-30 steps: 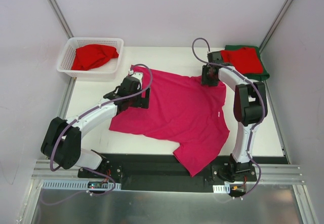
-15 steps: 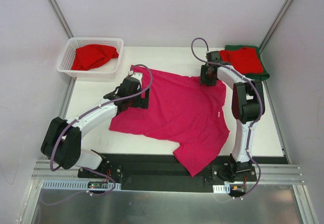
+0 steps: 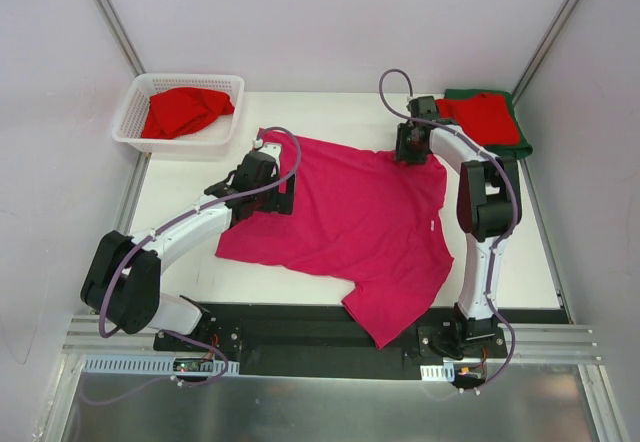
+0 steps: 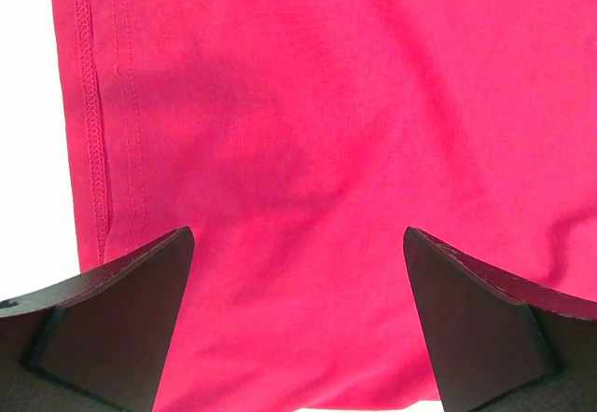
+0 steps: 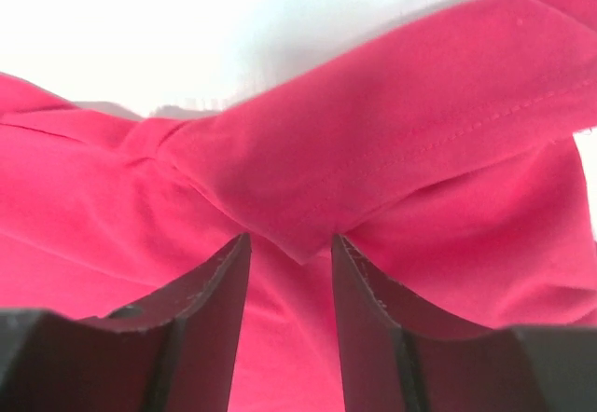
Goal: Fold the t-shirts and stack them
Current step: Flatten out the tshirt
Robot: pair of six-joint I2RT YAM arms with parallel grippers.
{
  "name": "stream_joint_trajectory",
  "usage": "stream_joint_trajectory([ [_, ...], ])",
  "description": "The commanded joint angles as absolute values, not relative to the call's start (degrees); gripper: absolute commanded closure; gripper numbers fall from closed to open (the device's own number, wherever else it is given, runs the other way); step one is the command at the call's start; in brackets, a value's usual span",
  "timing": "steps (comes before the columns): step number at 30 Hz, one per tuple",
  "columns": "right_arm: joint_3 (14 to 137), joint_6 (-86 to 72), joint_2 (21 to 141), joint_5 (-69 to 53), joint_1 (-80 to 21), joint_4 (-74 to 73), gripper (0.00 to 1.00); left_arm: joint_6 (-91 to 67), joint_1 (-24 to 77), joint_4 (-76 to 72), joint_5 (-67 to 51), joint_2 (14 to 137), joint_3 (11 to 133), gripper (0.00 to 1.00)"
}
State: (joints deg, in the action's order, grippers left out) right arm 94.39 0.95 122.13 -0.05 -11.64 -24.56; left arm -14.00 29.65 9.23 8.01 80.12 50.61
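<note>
Now we are nudging our right gripper [image 5: 290,244] farther back along the magenta t-shirt [image 3: 350,217], fingers closing around a raised hem fold; the shirt is lying spread mid-table. Our left gripper [image 4: 297,314] is hovering wide apart over it (nothing held). Nearby, the folded red-on-green stack [image 3: 487,122] is crowding the right arm; the basket [image 3: 135,112] is holding another red shirt [image 3: 185,110].

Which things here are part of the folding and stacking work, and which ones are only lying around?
Part of the job:
- pink t-shirt, spread flat on the table
- red t-shirt in the basket
- folded red t-shirt lying on the green t-shirt, far right corner

Just there:
- white basket, far left corner
- table
</note>
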Motion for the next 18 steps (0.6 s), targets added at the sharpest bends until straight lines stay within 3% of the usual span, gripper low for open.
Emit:
stream_joint_trajectory([
  [1, 97.1, 1.5, 123.1, -1.8, -11.3, -26.0, 0.60, -14.3, 30.2, 8.3, 9.2, 78.1, 49.9, 0.04],
  [11, 98.3, 1.7, 124.0, -2.1, -11.2, -27.0, 0.66, -14.2, 30.3, 8.2, 9.8, 78.0, 49.6, 0.05],
  [17, 98.2, 1.8, 123.9, -2.2, -11.1, -27.1, 0.80, -14.2, 30.2, 8.1, 9.9, 78.0, 49.3, 0.05],
  [18, 98.2, 1.8, 123.9, -2.3, -11.2, -27.2, 0.86, -14.2, 30.3, 8.0, 9.9, 78.0, 49.3, 0.05],
])
